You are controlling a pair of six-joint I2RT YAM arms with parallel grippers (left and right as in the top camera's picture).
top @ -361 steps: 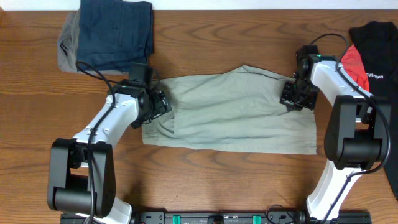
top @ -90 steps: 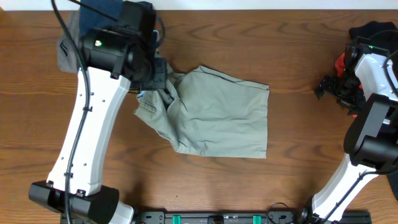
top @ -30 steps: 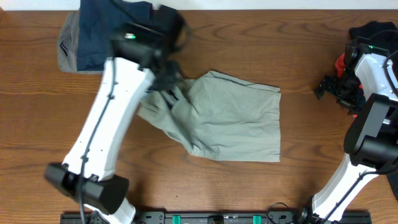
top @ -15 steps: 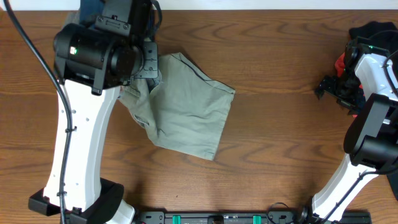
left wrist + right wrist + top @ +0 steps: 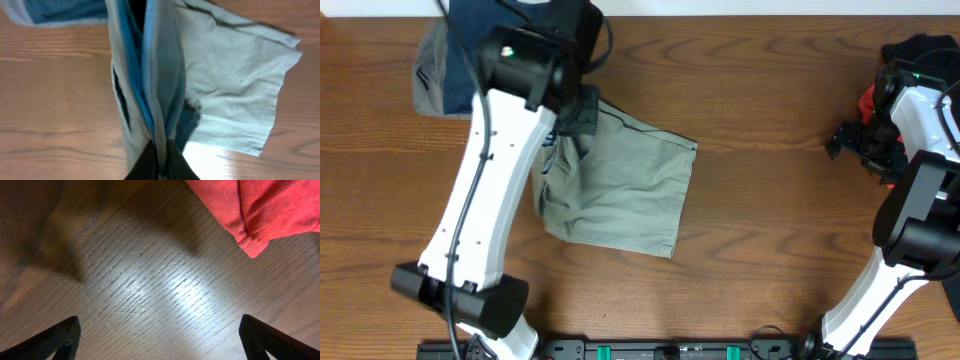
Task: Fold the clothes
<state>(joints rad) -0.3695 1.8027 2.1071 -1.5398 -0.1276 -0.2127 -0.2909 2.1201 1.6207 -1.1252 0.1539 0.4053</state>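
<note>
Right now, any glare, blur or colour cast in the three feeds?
Overhead: evenly lit, trousers sharp. Left wrist: trousers pinched in the left tool look bluish and soft up close, with a blown-out patch beside it. Right wrist: glare on the table ahead of the open right tool, heavy shadow upper left, red garment well lit.
</note>
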